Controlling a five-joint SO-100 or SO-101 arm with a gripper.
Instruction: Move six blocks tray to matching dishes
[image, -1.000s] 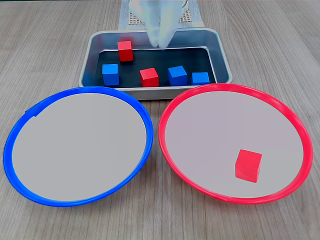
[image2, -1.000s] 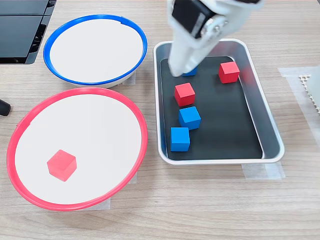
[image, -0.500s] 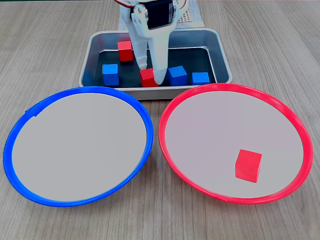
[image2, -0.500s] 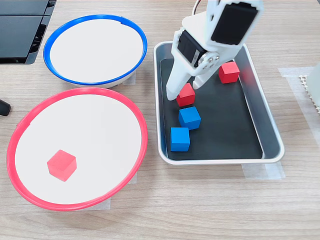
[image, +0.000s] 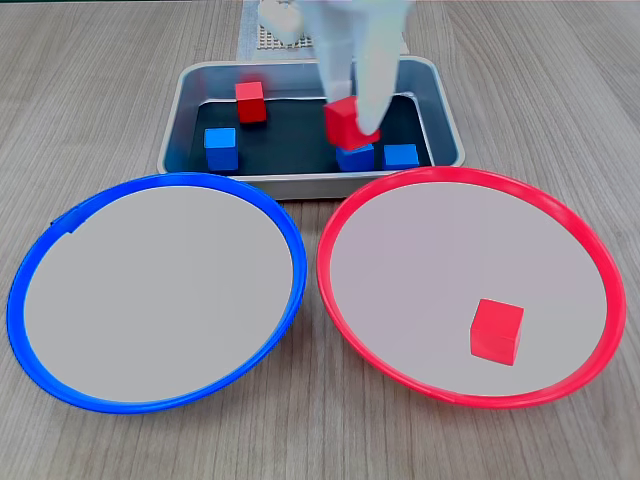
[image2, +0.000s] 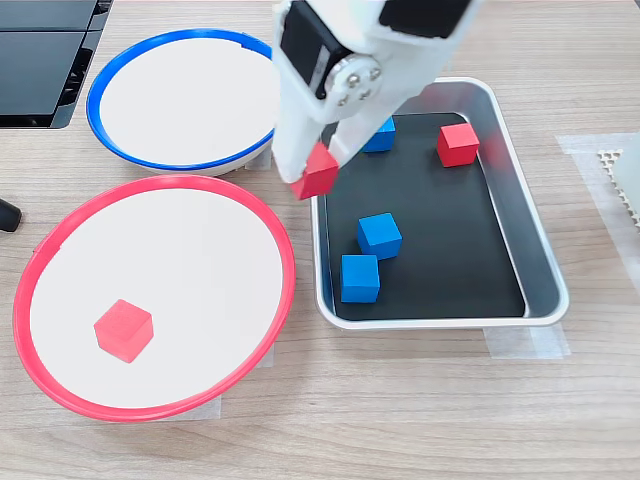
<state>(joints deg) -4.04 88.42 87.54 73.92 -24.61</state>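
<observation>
the end effector (image2: 318, 172) is closed on a red block (image2: 317, 173), with one white finger on each side of it. in a fixed view the held block (image: 350, 122) is lifted clear of the tray bottom and appears tilted; in the other fixed view it hangs over the tray wall on the side facing the dishes.

the tray (image2: 520, 200) rests on the wooden table (image2: 400, 420). it contains four blocks: one red block (image2: 458, 144) near the far wall, one blue block (image2: 379, 134) partly hidden behind the arm, and two blue blocks (image2: 379, 235) (image2: 360, 278) lying close together on the black bottom. in a fixed view the same contents read as a red block (image: 250, 101), a blue block (image: 220, 148) at the left, and two blue blocks (image: 355, 158) (image: 401, 156) at the right, the first partly behind the held block.

the red-rimmed dish (image: 345, 215) holds one red block (image: 497, 330), resting flat towards the lower right of its grey centre. the blue-rimmed dish (image: 150, 183) sits just beside it, rims nearly touching.
</observation>
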